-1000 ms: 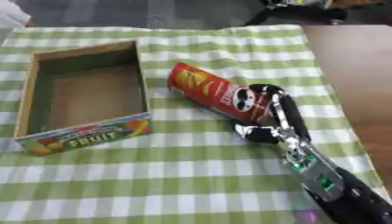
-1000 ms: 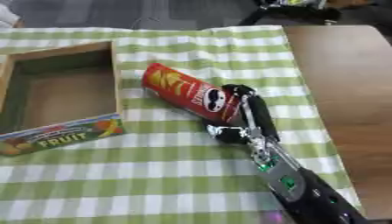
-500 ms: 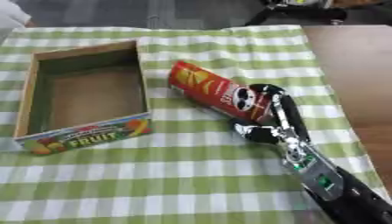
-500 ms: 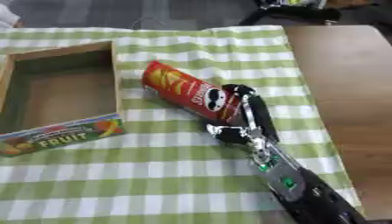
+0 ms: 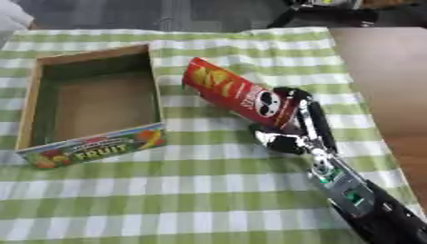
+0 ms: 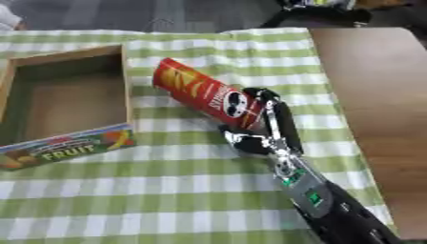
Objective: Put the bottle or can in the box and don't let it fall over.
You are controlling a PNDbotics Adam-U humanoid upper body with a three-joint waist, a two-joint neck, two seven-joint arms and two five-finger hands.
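Right hand [image 5: 293,125] of the humanoid, reaching in from the lower right on a black and silver arm, grasps the top end of a red crisp can [image 5: 240,97], dark fingers curled over its far side and the thumb under the near side. Held this way, the can lies nearly flat, its base pointing to the left toward the box, its top end buried in the hand; whether that end rests on the cloth or hangs just clear of it cannot be told. The grip high on the tube appears chosen to let the hand swing the can upright, though it leaves most of the length unsupported. Just beside the can's base end, to the left, sits the open cardboard box [image 5: 92,102], shallow and bare inside, its near wall printed with fruit and the word FRUIT. The can is still outside it, so the placing has not yet begun. A green and white checked tablecloth [image 5: 183,190] covers the work area, wrinkled near its far edge, and bare brown table [image 5: 383,71] shows on the right. No left hand appears in either view. Tipping the tall can on landing looks the chief risk.
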